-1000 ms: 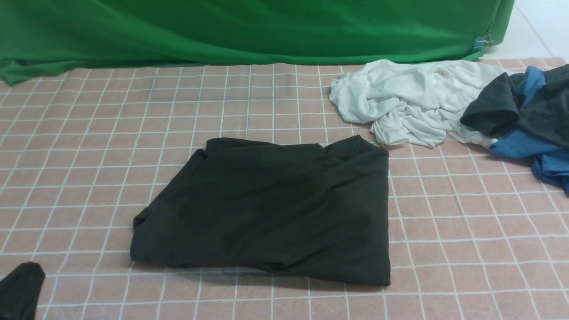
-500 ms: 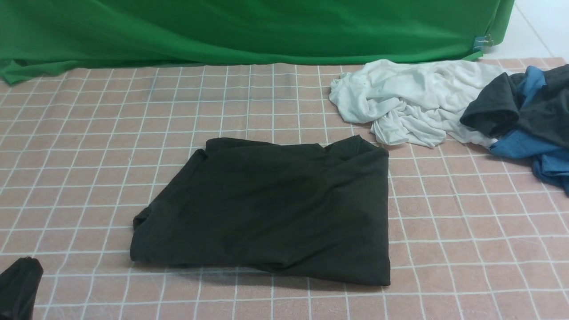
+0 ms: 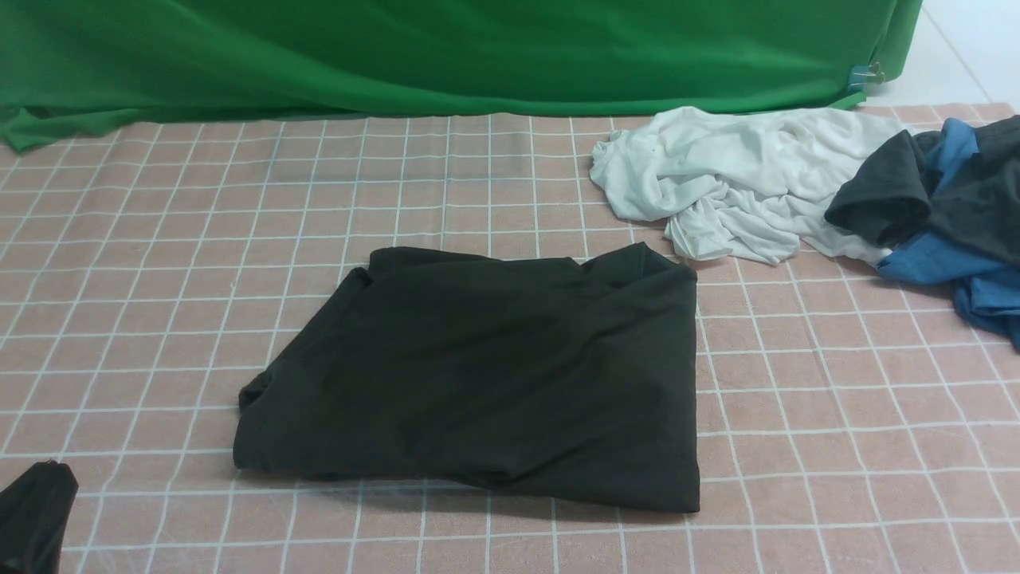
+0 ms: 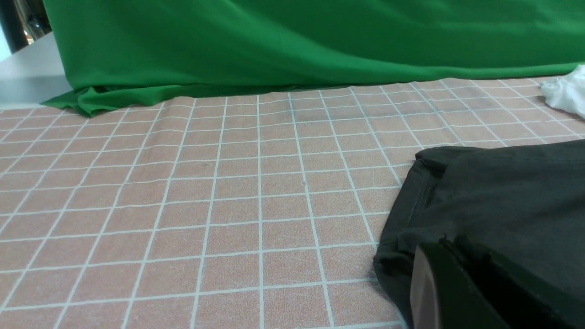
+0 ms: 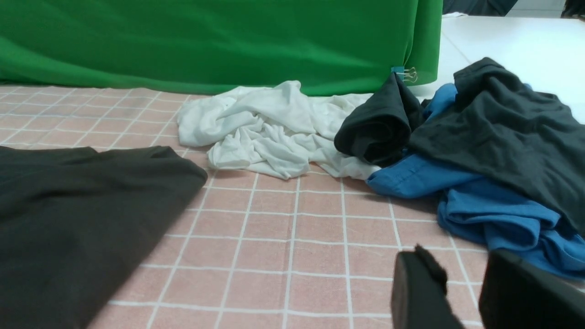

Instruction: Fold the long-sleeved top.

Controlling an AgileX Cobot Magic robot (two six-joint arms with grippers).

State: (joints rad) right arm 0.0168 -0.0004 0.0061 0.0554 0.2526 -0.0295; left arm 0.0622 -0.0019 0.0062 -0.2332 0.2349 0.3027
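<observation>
The long-sleeved top lies folded into a rough rectangle on the checked pink cloth that covers the bench, about midway between the left and right edges and nearer the front edge than the green backdrop. Its layers are stacked flat, with the neck end showing as a small raised fold at the far right corner of the bundle.

The left gripper shows only as a dark tip at the front left corner of the bench, well apart from the top in the front view. In the left wrist view its dark fingers stand in front of the near edge of the top, pressed together with no gap between them and nothing between them; whether they touch the fabric cannot be told.

The right gripper is out of the front view. In the right wrist view its jaws stand partly apart, a clear gap between the two dark fingers, with only bare checked cloth behind that gap. They hold nothing.

Toward the far right corner of the bench a crumpled white garment lies just beside a heap of a charcoal garment and a blue garment, the charcoal one draped over the blue.
</observation>
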